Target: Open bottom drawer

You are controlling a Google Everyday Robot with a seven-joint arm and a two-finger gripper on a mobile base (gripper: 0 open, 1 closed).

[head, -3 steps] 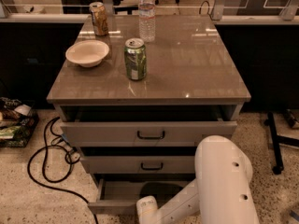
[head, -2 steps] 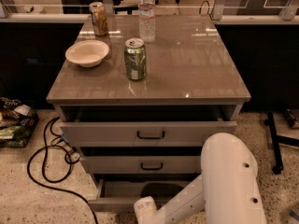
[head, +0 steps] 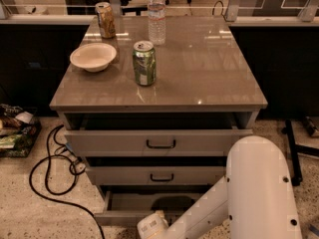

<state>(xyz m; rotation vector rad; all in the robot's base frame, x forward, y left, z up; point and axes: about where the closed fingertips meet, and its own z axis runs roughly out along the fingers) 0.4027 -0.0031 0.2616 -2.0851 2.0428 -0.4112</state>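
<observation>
the gripper [head: 152,228] has slid a touch left and higher, at the front edge of the bottom drawer [head: 124,204]; whether it grips anything i cannot tell. the drawer stands pulled out, hardly further than before, so the task looks nearly done.
</observation>
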